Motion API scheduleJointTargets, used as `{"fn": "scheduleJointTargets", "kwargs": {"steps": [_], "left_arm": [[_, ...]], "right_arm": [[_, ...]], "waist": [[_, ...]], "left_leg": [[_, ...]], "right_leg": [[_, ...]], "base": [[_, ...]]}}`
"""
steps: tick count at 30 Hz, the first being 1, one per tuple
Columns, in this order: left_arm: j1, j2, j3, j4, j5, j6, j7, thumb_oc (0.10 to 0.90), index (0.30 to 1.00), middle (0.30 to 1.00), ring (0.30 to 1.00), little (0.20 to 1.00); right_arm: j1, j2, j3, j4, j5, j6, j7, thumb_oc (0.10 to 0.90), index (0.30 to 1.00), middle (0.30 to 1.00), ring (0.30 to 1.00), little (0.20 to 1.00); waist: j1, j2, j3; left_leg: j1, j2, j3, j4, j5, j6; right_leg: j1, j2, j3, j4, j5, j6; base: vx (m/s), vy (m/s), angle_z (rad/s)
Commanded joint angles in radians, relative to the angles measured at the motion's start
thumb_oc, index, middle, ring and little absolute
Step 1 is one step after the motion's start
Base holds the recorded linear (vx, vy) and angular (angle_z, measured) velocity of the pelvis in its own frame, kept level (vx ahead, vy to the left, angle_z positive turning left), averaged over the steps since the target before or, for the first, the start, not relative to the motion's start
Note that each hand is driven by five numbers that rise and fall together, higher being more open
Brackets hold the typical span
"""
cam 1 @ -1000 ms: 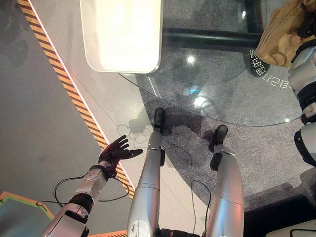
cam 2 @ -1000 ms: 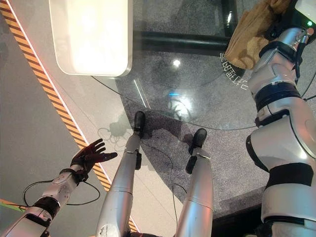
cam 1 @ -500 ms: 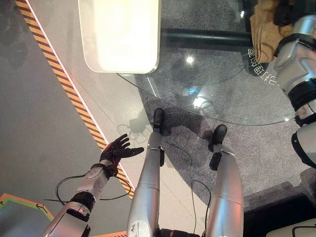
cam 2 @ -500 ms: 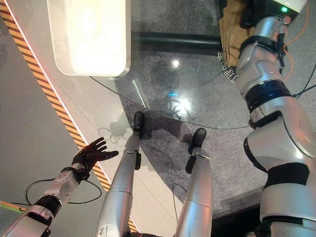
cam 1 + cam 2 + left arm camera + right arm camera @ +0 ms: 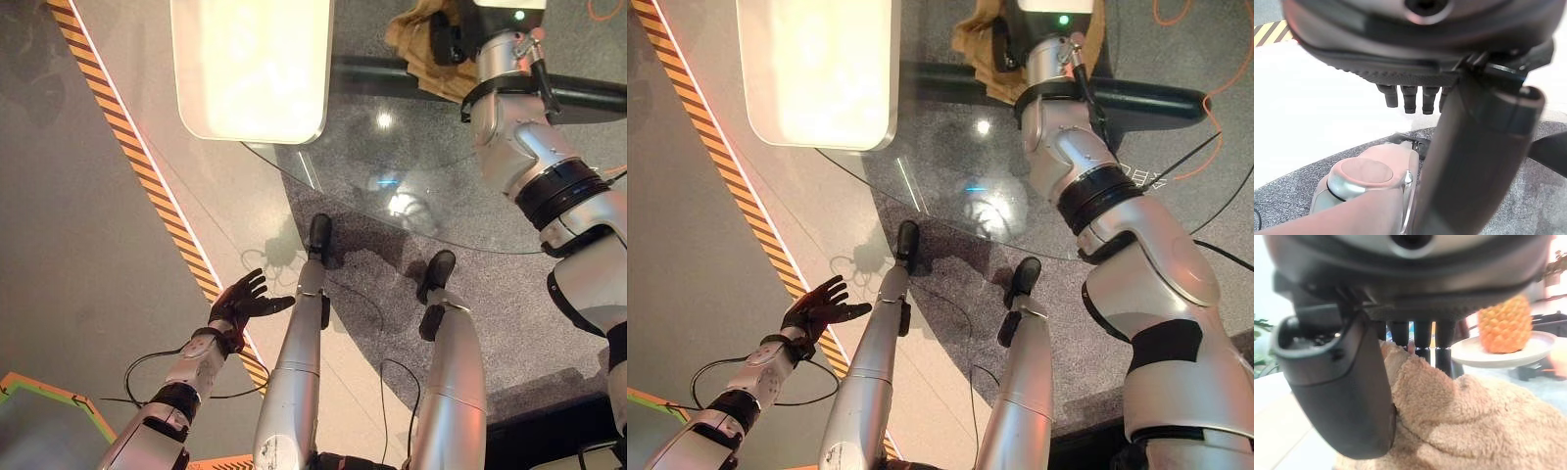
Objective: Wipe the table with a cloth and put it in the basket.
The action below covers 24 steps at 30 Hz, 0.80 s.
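Note:
A tan fluffy cloth [image 5: 416, 37] lies bunched at the far side of the round glass table [image 5: 421, 157]. My right hand [image 5: 1004, 44] is on top of it, and the arm reaches out across the glass. In the right wrist view the cloth [image 5: 1474, 421] bulges up between the thumb [image 5: 1347, 387] and the fingers [image 5: 1422, 340], which close on it. My left hand [image 5: 245, 299] hangs low at the left over the floor, pointing down and empty. Its fingers [image 5: 1410, 100] are straight in the left wrist view.
A white basket with rounded corners [image 5: 250, 69] overlaps the table's left side. A pineapple [image 5: 1503, 323] stands on a white plate [image 5: 1484, 352] beyond the cloth. Yellow-black striped tape [image 5: 147, 186] runs across the floor at the left. An orange cable [image 5: 1185, 15] lies at the far right.
My right arm has swept leftward along the table's far side, taking the cloth with it. The left hand has stayed where it was.

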Motion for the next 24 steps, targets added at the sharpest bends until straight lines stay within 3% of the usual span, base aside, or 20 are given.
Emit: {"fn": "scheduleJointTargets", "kwargs": {"steps": [1, 20, 24], "left_arm": [[0.034, -0.016, 0.004, 0.056, 0.034, -0.038, 0.012, 0.8, 0.9, 0.9, 0.9, 0.9], [0.054, -0.036, 0.004, 0.041, 0.059, -0.048, 0.027, 0.8, 0.9, 0.9, 0.9, 0.9], [0.045, -0.03, 0.002, 0.043, 0.048, -0.046, 0.025, 0.8, 0.9, 0.9, 0.9, 0.9]], "right_arm": [[-0.073, 0.033, 0.038, -0.158, -0.088, -0.071, 0.008, 0.1, 0.3, 0.3, 0.3, 0.2], [-0.024, 0.082, 0.017, -0.266, -0.151, -0.08, 0.059, 0.1, 0.3, 0.3, 0.3, 0.2], [-0.025, 0.079, 0.017, -0.268, -0.15, -0.042, 0.048, 0.1, 0.3, 0.3, 0.3, 0.2]], "waist": [[0.039, -0.003, -0.012], [0.044, 0.002, -0.012], [0.042, 0.002, -0.012]], "left_leg": [[0.043, -0.131, 0.086, 0.071, -0.136, 0.127], [0.036, -0.136, 0.084, 0.078, -0.132, 0.13], [0.035, -0.137, 0.083, 0.08, -0.132, 0.13]], "right_leg": [[0.062, 0.109, -0.081, -0.148, 0.042, -0.058], [0.051, 0.111, -0.077, -0.137, 0.046, -0.055], [0.048, 0.112, -0.074, -0.132, 0.045, -0.056]], "base": [[0.0, 0.0, 0.0], [0.0, 0.0, 0.0], [0.0, 0.0, 0.0]]}}
